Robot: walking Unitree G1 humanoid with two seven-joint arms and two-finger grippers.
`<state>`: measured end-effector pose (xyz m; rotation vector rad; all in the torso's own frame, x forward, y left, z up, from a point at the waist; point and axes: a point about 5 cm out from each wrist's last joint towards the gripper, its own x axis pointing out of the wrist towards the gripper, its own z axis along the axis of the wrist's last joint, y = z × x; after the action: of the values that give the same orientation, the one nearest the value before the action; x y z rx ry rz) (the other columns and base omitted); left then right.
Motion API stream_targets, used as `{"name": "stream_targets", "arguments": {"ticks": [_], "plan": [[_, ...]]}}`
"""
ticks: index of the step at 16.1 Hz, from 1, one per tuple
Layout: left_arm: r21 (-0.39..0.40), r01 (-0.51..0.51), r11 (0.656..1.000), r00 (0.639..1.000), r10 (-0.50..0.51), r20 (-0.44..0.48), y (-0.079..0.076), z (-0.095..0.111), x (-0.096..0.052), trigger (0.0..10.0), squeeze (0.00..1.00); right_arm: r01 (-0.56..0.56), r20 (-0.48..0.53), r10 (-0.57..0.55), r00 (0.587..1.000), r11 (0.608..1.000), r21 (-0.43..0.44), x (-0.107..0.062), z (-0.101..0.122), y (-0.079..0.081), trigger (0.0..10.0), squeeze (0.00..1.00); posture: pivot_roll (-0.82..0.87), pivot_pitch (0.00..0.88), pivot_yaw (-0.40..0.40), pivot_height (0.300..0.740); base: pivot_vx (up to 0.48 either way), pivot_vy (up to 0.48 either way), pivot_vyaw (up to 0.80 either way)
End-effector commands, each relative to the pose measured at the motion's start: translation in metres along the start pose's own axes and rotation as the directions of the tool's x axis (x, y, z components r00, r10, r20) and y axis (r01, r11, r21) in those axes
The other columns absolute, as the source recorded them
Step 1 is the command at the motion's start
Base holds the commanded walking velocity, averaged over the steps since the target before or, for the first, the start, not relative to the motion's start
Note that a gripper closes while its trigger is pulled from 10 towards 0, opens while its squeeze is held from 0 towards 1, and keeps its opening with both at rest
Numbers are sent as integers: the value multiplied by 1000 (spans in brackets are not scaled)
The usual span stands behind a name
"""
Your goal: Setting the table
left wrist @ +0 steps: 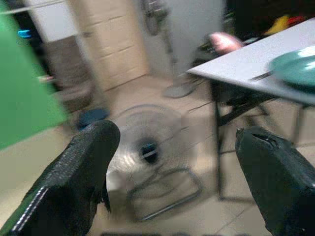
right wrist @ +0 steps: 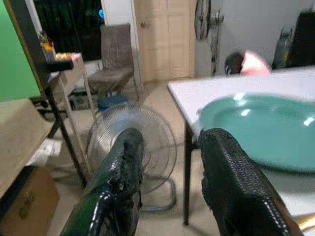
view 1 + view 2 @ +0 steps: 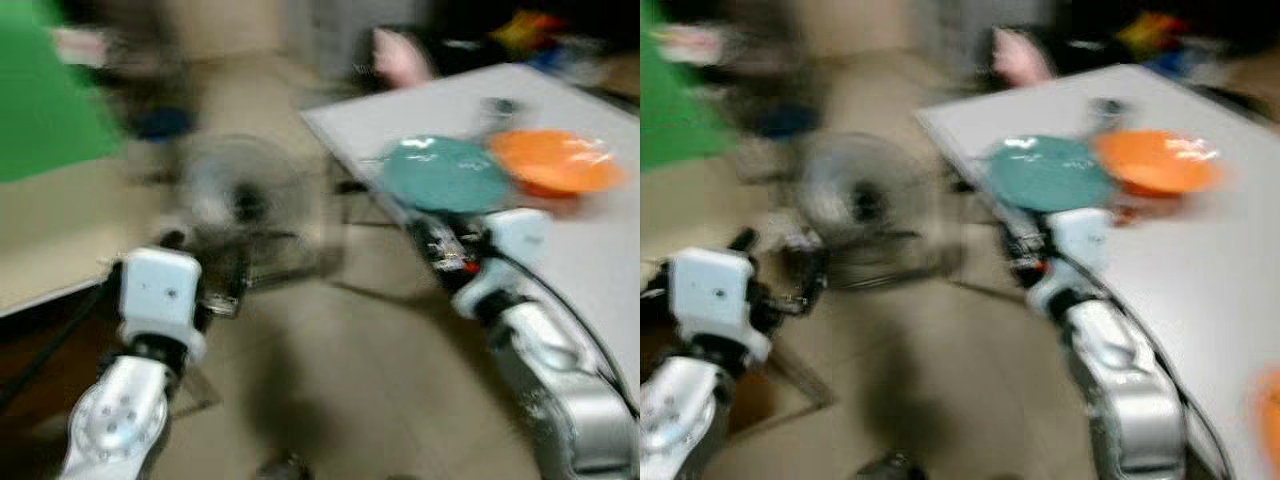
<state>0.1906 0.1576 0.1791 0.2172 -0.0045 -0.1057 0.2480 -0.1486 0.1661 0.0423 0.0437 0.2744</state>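
A teal plate (image 3: 445,173) lies near the left edge of the white table (image 3: 600,270), with an orange plate (image 3: 555,160) touching it on its right. My right gripper (image 2: 170,167) is open and holds nothing; it hovers just off the table's edge, higher than the teal plate (image 2: 261,128). My left gripper (image 1: 172,162) is open wide and holds nothing; it hangs over the floor well left of the table. A thin utensil (image 1: 261,76) seems to lie beside the teal plate. The head views are blurred.
A floor fan (image 3: 245,200) stands on the tiled floor between my arms, left of the table. A green board (image 3: 50,90) and a beige surface are at the left. A chair (image 2: 115,54) stands further back. Another orange item (image 3: 1270,410) lies at the table's near right.
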Motion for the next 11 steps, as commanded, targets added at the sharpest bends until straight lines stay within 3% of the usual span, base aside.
{"name": "stream_targets", "arguments": {"ticks": [1, 7, 10, 11], "plan": [[31, -18, 999, 1000, 17, 8, 6, 2, 0, 10000, 0, -9, 4, 9, 1000, 1000, 25, 1, -1, 4, 10000, 0, 38, 62, 31, 740, 0, 281, 800], [61, -42, 997, 999, 41, 20, 14, 3, 0, 10000, 0, -4, -10, 4, 1000, 999, 39, 3, -4, 4, 10000, 0, 42, 54, 19, 740, 0, 282, 800], [15, -68, 998, 998, 68, 2, 17, 1, -3, 10000, 0, -21, -26, 23, 999, 998, 65, 4, -7, 7, 10000, 0, 43, 52, 15, 740, 0, 261, 800], [-15, -76, 997, 997, 76, 1, 18, 1, -4, 10000, 1000, -25, -39, 30, 999, 992, 122, 4, -9, 8, 10000, 1000, 47, 49, 10, 740, 0, 251, 800]]}}
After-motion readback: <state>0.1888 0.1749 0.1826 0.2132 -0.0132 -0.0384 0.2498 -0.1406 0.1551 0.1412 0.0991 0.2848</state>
